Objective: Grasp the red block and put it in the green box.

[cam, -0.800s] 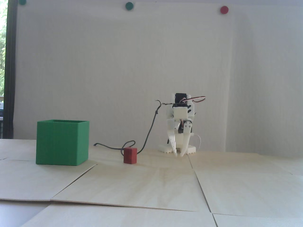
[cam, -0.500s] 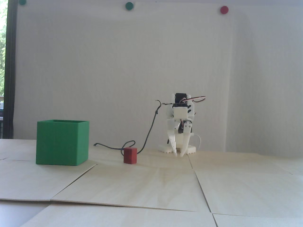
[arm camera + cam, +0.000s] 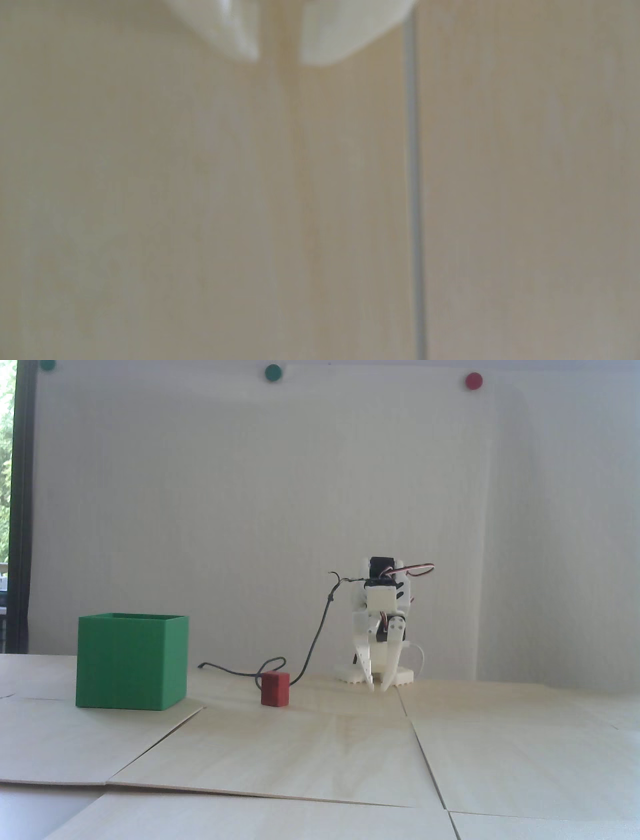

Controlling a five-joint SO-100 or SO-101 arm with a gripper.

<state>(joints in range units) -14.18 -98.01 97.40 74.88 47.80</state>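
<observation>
Two task things: neither moved into place yet
Bench (image 3: 320, 750): pale wood panels with thin seams, flat and matte
Green box (image 3: 131, 662): thin-walled ribbed cube, open top upward so it can receive, at fixed-view left
Tool (image 3: 378, 689): white plastic, tips down near bench, a narrow gap between them, holding nothing
Red block (image 3: 275, 688): small matte cube on bench between box and tool, clear of both

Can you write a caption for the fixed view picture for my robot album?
White robot gripper rests near the table, fingertips slightly apart, right of a small dark-red cube and a big green plastic box.
</observation>
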